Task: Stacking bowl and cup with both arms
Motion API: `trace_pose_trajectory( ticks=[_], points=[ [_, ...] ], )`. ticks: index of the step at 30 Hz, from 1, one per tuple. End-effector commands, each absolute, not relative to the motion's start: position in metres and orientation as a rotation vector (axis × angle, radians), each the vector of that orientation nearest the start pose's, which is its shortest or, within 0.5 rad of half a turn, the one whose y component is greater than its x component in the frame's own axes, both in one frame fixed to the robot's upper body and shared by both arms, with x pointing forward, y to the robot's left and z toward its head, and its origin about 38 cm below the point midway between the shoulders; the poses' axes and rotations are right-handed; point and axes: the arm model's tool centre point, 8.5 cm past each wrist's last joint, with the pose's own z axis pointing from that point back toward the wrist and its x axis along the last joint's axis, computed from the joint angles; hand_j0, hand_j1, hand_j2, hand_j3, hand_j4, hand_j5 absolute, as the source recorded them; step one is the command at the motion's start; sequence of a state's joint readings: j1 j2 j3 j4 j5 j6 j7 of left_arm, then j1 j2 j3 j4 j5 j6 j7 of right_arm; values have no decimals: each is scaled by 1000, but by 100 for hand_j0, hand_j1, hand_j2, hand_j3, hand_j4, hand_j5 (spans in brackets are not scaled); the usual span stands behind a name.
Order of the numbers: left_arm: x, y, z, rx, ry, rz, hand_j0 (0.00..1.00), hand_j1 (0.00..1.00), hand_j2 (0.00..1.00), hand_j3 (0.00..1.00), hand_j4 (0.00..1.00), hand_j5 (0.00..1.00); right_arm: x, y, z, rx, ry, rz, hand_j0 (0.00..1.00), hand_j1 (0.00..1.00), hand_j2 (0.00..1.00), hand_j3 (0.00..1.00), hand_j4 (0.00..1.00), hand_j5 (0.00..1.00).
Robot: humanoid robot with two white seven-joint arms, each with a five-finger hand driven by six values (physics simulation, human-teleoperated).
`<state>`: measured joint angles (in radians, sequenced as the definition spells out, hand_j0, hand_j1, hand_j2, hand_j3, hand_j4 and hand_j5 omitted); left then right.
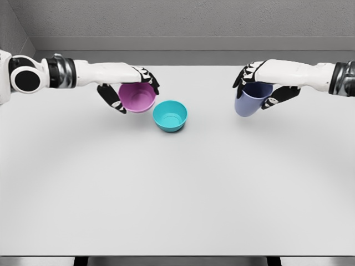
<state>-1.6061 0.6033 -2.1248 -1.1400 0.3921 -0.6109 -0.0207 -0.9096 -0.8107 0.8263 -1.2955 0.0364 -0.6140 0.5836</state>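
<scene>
The left hand (128,88) is curled around a pink bowl (137,98), its dark fingers wrapping the rim from above and the thumb side reaching down the bowl's left flank. The bowl tilts, its opening turned toward the camera, and whether its base clears the table cannot be told. Part of the far rim is hidden under the palm. Just beside it, at about four o'clock from the pink bowl, a teal bowl (170,116) sits upright on the table with its rim very near the pink one; whether the two touch is hard to make out.

The right hand (265,84) is closed on a blue-violet cup (249,100), fingers clamped over its upper part so that the cup's rim is mostly covered. The cup leans with its rounded bottom toward seven o'clock, and a dark finger crosses its right side. Any handle is hidden or too small to tell. The cup lies well apart from both bowls, at roughly three o'clock from the teal one.

Both white forearms run outward to the picture's edges; the left arm's black-and-white shoulder joint (25,79) is cut off at the left border, and the right arm's wrist cuff is clipped at the right border.

The table (177,194) is a plain pale grey-white surface filling most of the view, its near edge showing at six o'clock. Beyond its far edge stands a grey textured wall (183,19) with a lighter strip along its foot.
</scene>
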Motion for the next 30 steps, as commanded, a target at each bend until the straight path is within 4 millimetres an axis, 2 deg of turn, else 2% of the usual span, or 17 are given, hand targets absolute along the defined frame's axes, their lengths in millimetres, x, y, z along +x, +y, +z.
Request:
trace_pose_trajectory(
  ticks=[1,10,15,22,30],
  points=[
    [509,203,246,92,-1445,-2010,64,64,64,64,64,64,471,-288,267,-185,-1554,1955,53,53,53,53,53,53],
    [513,183,248,75,-1461,-2022,64,64,64,64,64,64,469,-280,276,-188,-1579,1977,53,53,53,53,53,53],
    [515,167,247,63,-1466,-2040,64,64,64,64,64,64,471,-268,278,-173,-1605,1988,53,53,53,53,53,53],
    [515,160,246,54,-1468,-2052,64,64,64,64,64,64,471,-258,281,-160,-1625,2000,53,53,53,53,53,53],
    [514,152,245,41,-1474,-2062,64,64,64,64,64,64,471,-258,281,-161,-1627,1999,53,53,53,53,53,53]
  ],
)
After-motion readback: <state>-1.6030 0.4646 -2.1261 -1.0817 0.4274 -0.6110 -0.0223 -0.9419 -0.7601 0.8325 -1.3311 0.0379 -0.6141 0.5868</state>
